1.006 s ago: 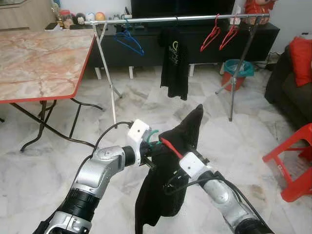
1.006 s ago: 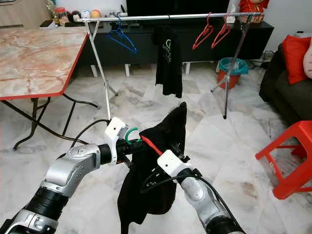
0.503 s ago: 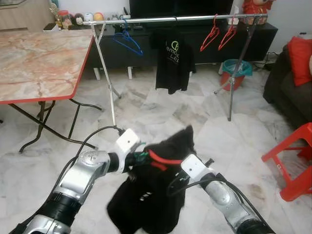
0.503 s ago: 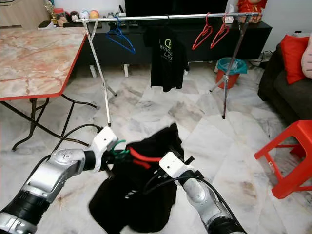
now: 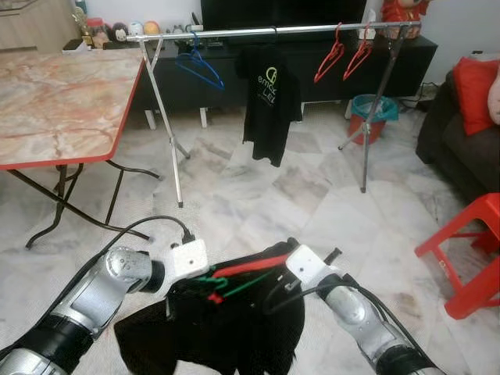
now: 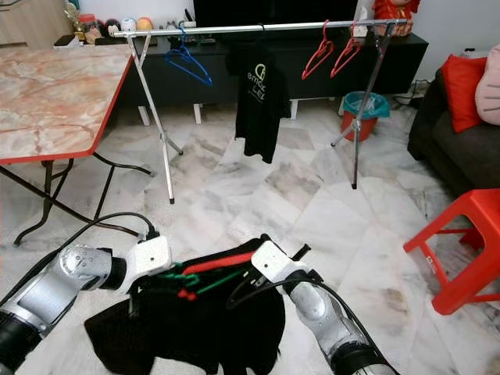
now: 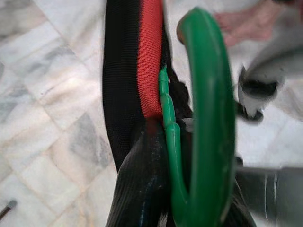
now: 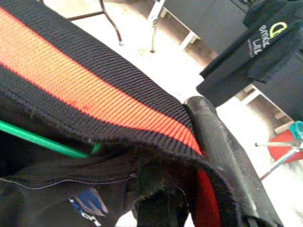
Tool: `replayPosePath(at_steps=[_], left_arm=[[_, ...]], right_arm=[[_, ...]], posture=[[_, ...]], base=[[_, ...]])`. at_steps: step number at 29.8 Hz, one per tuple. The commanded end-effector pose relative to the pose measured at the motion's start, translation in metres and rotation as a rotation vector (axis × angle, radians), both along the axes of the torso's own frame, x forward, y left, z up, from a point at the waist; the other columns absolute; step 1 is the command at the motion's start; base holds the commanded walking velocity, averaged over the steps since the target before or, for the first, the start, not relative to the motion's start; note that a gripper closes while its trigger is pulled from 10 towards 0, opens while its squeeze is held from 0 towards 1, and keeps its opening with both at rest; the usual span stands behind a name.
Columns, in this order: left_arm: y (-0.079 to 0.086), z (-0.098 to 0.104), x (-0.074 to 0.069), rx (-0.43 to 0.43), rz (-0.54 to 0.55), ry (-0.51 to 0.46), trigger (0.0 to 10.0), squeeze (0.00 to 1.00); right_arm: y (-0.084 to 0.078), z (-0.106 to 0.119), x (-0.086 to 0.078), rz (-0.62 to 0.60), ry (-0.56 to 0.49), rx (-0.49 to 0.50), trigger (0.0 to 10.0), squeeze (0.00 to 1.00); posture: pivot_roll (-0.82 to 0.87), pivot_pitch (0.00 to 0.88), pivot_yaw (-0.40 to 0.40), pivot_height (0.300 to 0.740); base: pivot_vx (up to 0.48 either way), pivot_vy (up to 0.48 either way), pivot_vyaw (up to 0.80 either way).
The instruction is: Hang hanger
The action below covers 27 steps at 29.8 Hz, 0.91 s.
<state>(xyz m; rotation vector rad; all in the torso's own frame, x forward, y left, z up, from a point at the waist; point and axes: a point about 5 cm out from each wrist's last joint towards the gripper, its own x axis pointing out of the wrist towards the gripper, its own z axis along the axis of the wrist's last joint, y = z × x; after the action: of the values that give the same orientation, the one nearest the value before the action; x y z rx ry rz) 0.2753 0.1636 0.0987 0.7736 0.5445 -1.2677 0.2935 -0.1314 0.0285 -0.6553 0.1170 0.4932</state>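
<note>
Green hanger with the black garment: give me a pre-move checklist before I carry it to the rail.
1. Left gripper on green hanger: ok, the hook sits right at its fingers in the left wrist view.
2. Right gripper on black garment: ok, its red-striped collar lies over the fingers.
3. Garment seated on hanger: not ok, it is bunched and sagging low.
4. Free space on rail: ok, open stretch between blue hanger and hung black shirt.
5. Rail within reach: not ok, it stands well ahead across the floor.
6. Garment clear of floor: cannot tell.
</note>
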Motion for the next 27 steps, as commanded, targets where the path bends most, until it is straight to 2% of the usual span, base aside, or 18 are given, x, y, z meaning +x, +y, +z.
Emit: replayPosePath(at_steps=[1, 6, 9, 12, 17, 19, 22, 23, 24, 27], left_arm=[[0.017, -0.004, -0.007, 0.152, -0.075, 0.005, 10.0, 0.0], [0.023, -0.005, -0.008, 0.172, -0.101, -0.013, 10.0, 0.0], [0.038, -0.003, -0.015, 0.209, -0.164, 0.017, 10.0, 0.0], [0.047, 0.001, -0.018, 0.214, -0.166, 0.031, 10.0, 0.0], [0.059, 0.012, -0.012, 0.18, -0.122, 0.013, 10.0, 0.0], [0.065, 0.024, -0.011, 0.115, -0.113, 0.0, 10.0, 0.0], [0.066, 0.026, -0.01, 0.103, -0.11, -0.006, 10.0, 0.0], [0.07, 0.028, -0.007, 0.094, -0.082, -0.03, 10.0, 0.0], [0.077, 0.034, -0.001, 0.063, -0.05, -0.078, 10.0, 0.0], [0.078, 0.035, 0.0, 0.051, -0.043, -0.09, 10.0, 0.0]], right_arm=[[-0.01, 0.008, 0.009, -0.023, -0.019, -0.016, 0.0, 0.0], [-0.005, 0.009, 0.011, 0.003, -0.008, -0.02, 0.0, 0.0], [-0.002, 0.009, 0.011, 0.032, 0.013, -0.018, 0.0, 0.0], [0.0, 0.007, 0.011, 0.06, 0.041, -0.029, 0.0, 0.0], [0.004, -0.001, 0.006, 0.094, 0.1, -0.042, 0.0, 0.0], [0.006, -0.008, 0.001, 0.126, 0.152, -0.061, 0.0, 0.0], [0.007, -0.009, 0.0, 0.134, 0.162, -0.067, 0.0, 0.0], [0.006, -0.011, 0.0, 0.131, 0.179, -0.061, 0.0, 0.0], [-0.001, -0.011, 0.003, 0.075, 0.199, -0.042, 0.0, 0.0], [-0.003, -0.01, 0.004, 0.056, 0.203, -0.035, 0.0, 0.0]], posture=[[0.01, 0.0, 0.014, 0.74], [0.01, 0.0, 0.011, 0.74], [0.02, 0.0, 0.01, 0.74], [0.02, 0.0, 0.01, 0.74], [0.03, 0.0, 0.008, 0.74], [0.04, 0.0, 0.006, 0.74], [0.04, 0.0, 0.006, 0.74], [0.04, 0.0, 0.007, 0.74], [0.04, 0.0, 0.004, 0.74], [0.04, 0.0, 0.004, 0.74]], base=[[0.0, 0.0, 0.0], [0.0, 0.0, 0.0], [0.0, 0.0, 0.0], [0.0, 0.0, 0.0], [0.0, 0.0, 0.0], [0.0, 0.0, 0.0], [0.0, 0.0, 0.0], [0.0, 0.0, 0.0], [0.0, 0.0, 0.0], [0.0, 0.0, 0.0]])
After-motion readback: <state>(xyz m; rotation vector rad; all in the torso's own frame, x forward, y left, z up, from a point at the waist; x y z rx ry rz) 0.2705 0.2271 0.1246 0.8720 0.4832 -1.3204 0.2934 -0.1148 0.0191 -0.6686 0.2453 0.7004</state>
